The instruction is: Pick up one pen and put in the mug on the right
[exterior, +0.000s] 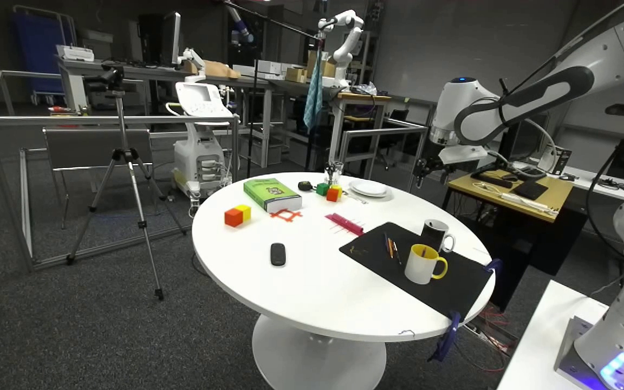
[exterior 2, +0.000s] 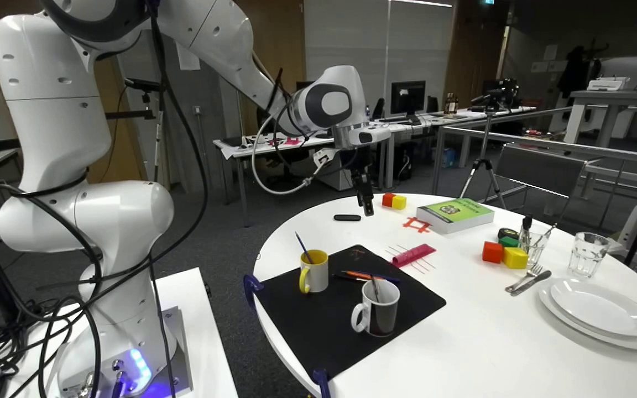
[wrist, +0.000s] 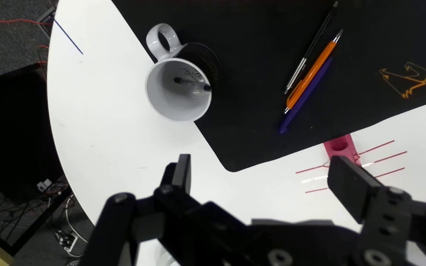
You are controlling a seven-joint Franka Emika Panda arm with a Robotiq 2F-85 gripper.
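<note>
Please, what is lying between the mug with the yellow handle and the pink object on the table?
In an exterior view, three pens lie between them, on the black mat.

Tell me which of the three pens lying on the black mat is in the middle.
The orange pen, the only one of that colour: it lies between the black-and-silver pen and the purple pen.

The desk [exterior 2: 462,354] is round and white. At its edge lies a black mat [exterior 2: 304,323], with two dark blue clamps [exterior 2: 322,380]. Elsewhere near the edge are a green book [exterior 2: 454,215], two stacked plates [exterior 2: 600,307] and a drinking glass [exterior 2: 588,255]. Beside the plates lie a fork [exterior 2: 531,272] and a knife [exterior 2: 533,282].
</note>
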